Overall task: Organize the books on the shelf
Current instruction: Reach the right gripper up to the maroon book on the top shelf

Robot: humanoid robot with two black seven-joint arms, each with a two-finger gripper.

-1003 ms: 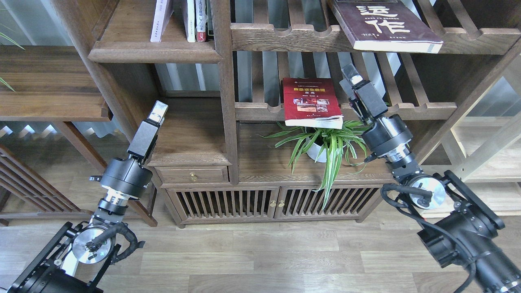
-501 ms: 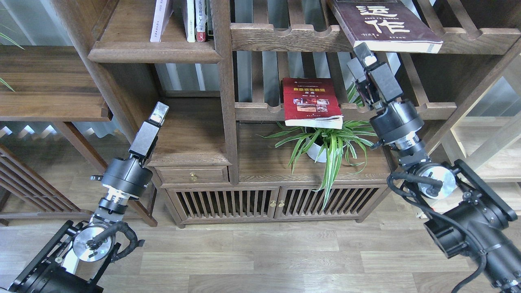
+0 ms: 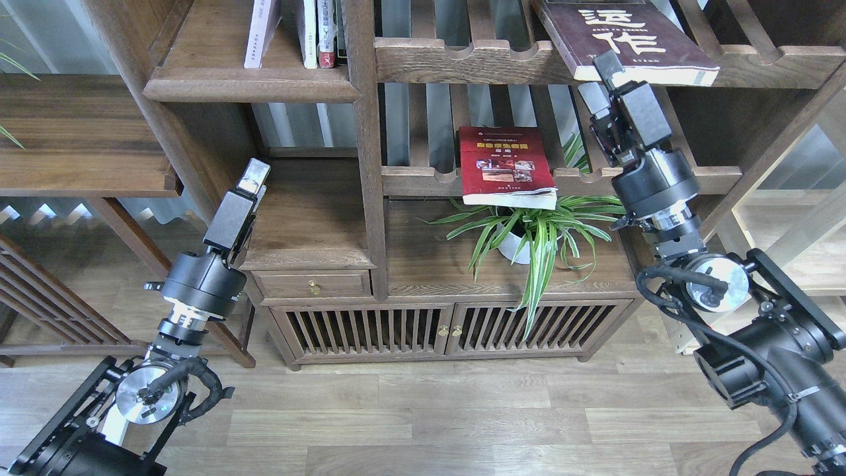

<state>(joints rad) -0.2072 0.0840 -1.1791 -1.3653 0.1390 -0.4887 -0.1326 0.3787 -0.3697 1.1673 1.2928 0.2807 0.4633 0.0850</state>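
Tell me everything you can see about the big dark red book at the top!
The maroon book is a thick paperback with big white Chinese characters on its cover and pale page edges showing. It lies flat on the upper slatted rack, turned at an angle, with its near corner sticking out past the front rail. Its top is cut off by the picture. The right gripper is up at its front edge; whether it touches is unclear.
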